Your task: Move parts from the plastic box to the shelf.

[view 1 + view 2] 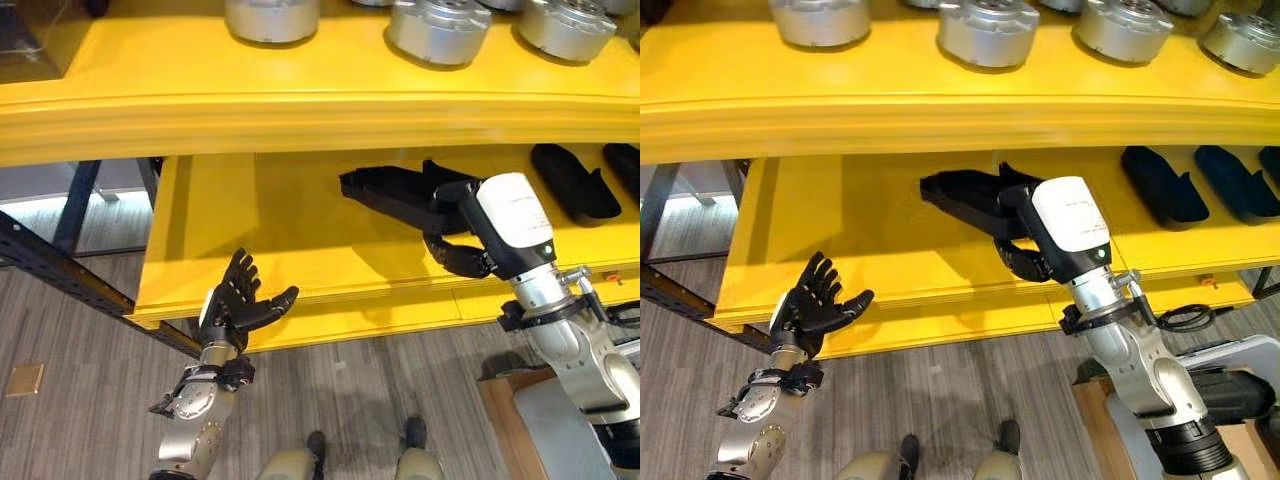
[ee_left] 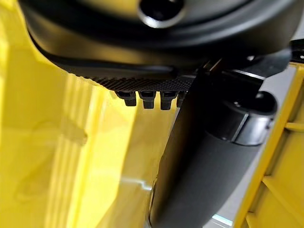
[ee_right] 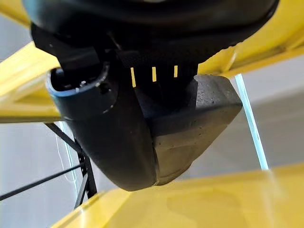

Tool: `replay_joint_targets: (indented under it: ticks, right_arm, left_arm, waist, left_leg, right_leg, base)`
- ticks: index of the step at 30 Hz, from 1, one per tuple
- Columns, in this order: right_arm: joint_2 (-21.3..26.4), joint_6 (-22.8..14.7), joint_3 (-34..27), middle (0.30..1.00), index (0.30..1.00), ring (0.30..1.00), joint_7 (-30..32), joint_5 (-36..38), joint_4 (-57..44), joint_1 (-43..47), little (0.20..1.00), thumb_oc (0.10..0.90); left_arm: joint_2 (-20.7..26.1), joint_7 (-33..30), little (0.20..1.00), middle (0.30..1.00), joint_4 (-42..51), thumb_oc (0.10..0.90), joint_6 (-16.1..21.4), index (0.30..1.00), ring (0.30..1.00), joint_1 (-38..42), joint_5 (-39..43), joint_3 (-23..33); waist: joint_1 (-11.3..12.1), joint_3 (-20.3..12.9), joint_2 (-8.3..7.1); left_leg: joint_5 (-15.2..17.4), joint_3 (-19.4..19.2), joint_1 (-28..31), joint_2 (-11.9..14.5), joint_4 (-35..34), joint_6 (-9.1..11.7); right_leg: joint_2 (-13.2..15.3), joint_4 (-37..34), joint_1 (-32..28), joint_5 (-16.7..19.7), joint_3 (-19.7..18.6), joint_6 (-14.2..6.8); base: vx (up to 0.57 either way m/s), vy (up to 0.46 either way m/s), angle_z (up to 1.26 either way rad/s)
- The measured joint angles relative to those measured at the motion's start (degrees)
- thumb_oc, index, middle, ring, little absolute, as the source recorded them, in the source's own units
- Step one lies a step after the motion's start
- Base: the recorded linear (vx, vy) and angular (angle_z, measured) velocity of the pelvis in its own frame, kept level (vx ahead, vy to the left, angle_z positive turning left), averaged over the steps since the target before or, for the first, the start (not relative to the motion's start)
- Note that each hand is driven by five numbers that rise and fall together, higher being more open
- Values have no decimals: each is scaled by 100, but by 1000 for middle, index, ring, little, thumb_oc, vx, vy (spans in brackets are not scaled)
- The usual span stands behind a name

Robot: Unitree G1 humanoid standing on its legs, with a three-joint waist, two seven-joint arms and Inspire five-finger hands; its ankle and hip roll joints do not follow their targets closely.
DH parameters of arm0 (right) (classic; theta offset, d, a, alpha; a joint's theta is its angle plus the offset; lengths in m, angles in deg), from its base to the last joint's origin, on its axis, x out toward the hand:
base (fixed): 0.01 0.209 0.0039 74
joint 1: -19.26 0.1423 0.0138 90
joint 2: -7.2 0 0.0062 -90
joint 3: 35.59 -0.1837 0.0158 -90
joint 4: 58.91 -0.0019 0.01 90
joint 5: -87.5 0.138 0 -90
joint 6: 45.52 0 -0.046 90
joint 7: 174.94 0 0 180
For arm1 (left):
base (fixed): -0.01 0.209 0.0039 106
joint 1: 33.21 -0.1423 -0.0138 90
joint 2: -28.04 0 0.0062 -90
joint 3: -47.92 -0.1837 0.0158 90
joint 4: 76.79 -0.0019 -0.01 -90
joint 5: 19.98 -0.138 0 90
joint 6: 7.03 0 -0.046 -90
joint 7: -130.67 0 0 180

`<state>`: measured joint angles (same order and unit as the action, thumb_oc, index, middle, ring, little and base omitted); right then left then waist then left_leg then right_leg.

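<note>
The right hand (image 1: 1025,258) is curled round a long black part (image 1: 965,198), holding it over the lower yellow shelf (image 1: 300,250), mid-span, apparently to set it down left of the black parts (image 1: 572,180) already lying at the far right. The left hand (image 1: 240,300) hangs with fingers spread and empty by the shelf's near left edge, clear of the work. Round metal parts (image 1: 440,28) sit on the shelf above.

This looks like a workshop or factory storeroom. A yellow metal shelf (image 1: 300,110) runs in tiers on a dark steel frame (image 1: 60,270). Round silver machined parts (image 1: 440,28) stand in a row on the far upper tier, black moulded parts (image 1: 1160,185) lie on the lower one, and grey carpet floor (image 1: 90,420) runs beneath.
</note>
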<state>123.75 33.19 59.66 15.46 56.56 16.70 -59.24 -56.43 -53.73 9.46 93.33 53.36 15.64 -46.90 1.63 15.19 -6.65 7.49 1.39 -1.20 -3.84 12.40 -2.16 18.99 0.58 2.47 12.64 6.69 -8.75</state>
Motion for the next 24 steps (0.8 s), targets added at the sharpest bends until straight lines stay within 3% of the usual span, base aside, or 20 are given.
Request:
replay_joint_targets:
  ticks: [3, 4, 5, 7, 11, 14, 15, 16, 17, 18, 19, 20, 21, 24]
  right_arm:
    - [68, -3, 6, 300, 300, 300, 0, 171, 0, 328, 300, 400]
    - [126, -16, 40, 300, 300, 300, -13, 193, 0, 431, 300, 400]
    - [140, -73, 142, 300, 300, 300, -13, 195, 0, 540, 300, 400]
    - [175, -91, 154, 300, 300, 300, -12, 238, 14, 550, 300, 400]
    - [218, -94, 230, 300, 300, 300, -9, 416, 64, 557, 300, 400]
    - [274, -100, 298, 300, 300, 300, -5, 417, 62, 576, 300, 400]
    - [330, -91, 317, 300, 300, 300, -7, 417, 69, 567, 300, 400]
    - [352, -94, 336, 300, 300, 300, -11, 416, 69, 572, 300, 400]
    - [412, -89, 330, 300, 300, 300, 8, 417, 67, 538, 300, 400]
    - [556, -64, 321, 300, 300, 300, 21, 415, 69, 445, 300, 400]
    - [651, -62, 322, 300, 300, 300, -5, 411, 70, 429, 300, 400]
    - [600, -66, 316, 300, 300, 300, -3, 413, 53, 437, 300, 400]
    - [535, -68, 312, 300, 300, 300, 2, 415, 12, 437, 300, 400]
    - [297, -93, 324, 300, 300, 300, 5, 414, -19, 480, 300, 400]
  left_arm:
    - [16, 3, 1000, 1000, 171, 900, 4, 1000, 1000, -12, 1, 53]
    - [10, 15, 1000, 1000, 238, 900, 4, 1000, 1000, -29, 2, 24]
    - [2, 14, 1000, 1000, 342, 900, 4, 1000, 1000, -127, 5, 32]
    - [-35, 15, 1000, 1000, 412, 900, 3, 1000, 1000, -295, 8, 29]
    - [-65, 13, 1000, 1000, 432, 900, 2, 1000, 1000, -569, 11, 35]
    - [-224, 6, 1000, 1000, 419, 900, 0, 1000, 1000, -674, 10, 50]
    - [-281, 9, 1000, 1000, 402, 900, -2, 1000, 1000, -641, 11, 12]
    - [-349, 7, 1000, 1000, 396, 900, -1, 1000, 1000, -655, 11, -12]
    - [-361, 18, 1000, 1000, 352, 900, -3, 1000, 1000, -600, 13, -78]
    - [-363, 23, 1000, 1000, 203, 900, -11, 1000, 1000, -400, 14, -199]
    - [-413, 25, 1000, 1000, 214, 900, -24, 1000, 1000, -366, 15, -245]
    - [-428, 23, 1000, 1000, 271, 900, -16, 1000, 1000, -436, 18, -242]
    - [-424, 25, 1000, 1000, 282, 900, -17, 1000, 1000, -472, 18, -243]
    - [-400, 22, 1000, 1000, 244, 900, -19, 1000, 1000, -481, 19, -223]
  waist:
    - [-12, -6, -9]
    - [-3, -11, -18]
    - [8, -13, -15]
    - [-3, -62, 87]
    - [28, -156, 256]
    - [77, -232, 408]
    - [43, -242, 413]
    - [113, -264, 471]
    - [115, -273, 515]
    - [-20, -271, 460]
    - [12, -276, 478]
    - [124, -290, 518]
    - [137, -311, 565]
    - [151, -304, 571]
  left_leg:
    - [-94, 195, 81, 614, -282, 428]
    - [-184, 229, 173, 826, -496, 576]
    - [-325, 236, 360, 1147, -812, 812]
    - [-397, 375, 401, 1517, -928, 881]
    - [-484, 541, 291, 1937, -974, 933]
    - [-693, 679, 43, 2005, -951, 911]
    - [-820, 727, -92, 1973, -830, 960]
    - [-949, 700, -209, 1944, -828, 857]
    - [-1207, 468, -399, 1899, -731, 941]
    - [-1546, 112, -680, 1789, -559, 885]
    - [-1635, -401, -746, 1755, -471, 745]
    - [-1506, -669, -664, 1712, -466, 667]
    - [-1368, -753, -659, 1667, -511, 721]
    - [-1169, -388, -248, 1338, -1300, 668]
  right_leg:
    - [-613, -17, -53, -262, 85, -41]
    - [-813, 1, -51, -422, 159, 59]
    - [-1096, 125, -46, -758, 231, 303]
    - [-1452, 289, 8, -892, 327, 502]
    - [-1846, 907, 329, -1307, 539, 824]
    - [-1919, 1182, 538, -1442, 718, 934]
    - [-1813, 1185, 596, -1471, 775, 963]
    - [-1815, 1163, 585, -1456, 877, 993]
    - [-1806, 1181, 574, -1455, 1080, 1028]
    - [-1604, 1055, 568, -1474, 1142, 1025]
    - [-1559, 915, 483, -1448, 1298, 1128]
    - [-1574, 909, 486, -1377, 1280, 1099]
    - [-1572, 856, 500, -1344, 1330, 1073]
    - [-1575, 800, 652, -1204, 1225, 944]
  base:
    - [45, -244, -1]
    - [43, -288, -5]
    - [22, -319, -9]
    - [-24, -244, -2]
    - [-42, -185, 12]
    - [-77, -139, 30]
    - [-89, -121, 50]
    - [-97, -116, 63]
    - [-74, -101, 113]
    - [-18, 8, 142]
    - [-6, 6, 118]
    - [23, 83, 59]
    - [52, 102, 14]
    - [47, 102, -9]
